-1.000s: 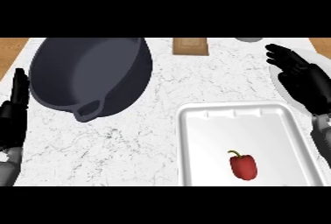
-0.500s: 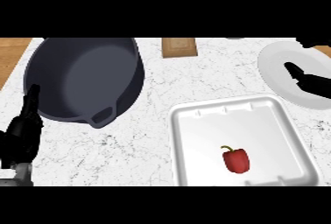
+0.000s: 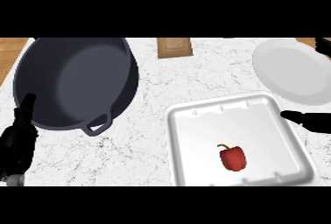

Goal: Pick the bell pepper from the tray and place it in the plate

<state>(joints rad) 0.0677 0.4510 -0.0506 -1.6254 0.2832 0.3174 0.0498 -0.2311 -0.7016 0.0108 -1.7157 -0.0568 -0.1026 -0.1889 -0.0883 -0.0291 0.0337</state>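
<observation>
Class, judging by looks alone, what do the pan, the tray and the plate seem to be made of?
Pan: dark, matte, thick-walled with a loop handle, probably cast iron. Tray: white, thin moulded rim with notches, likely plastic or foam. Plate: white, smooth, faintly glossy, possibly ceramic.

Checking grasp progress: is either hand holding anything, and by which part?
Nothing is held. The bell pepper lies untouched in the tray; right hand and left hand are apart from it.

I'm working in a kitchen: a marble-look counter [image 3: 145,135] carries a dark cast-iron pan [image 3: 74,83] just beyond my left hand [image 3: 18,140], and a white plate [image 3: 291,70].
</observation>
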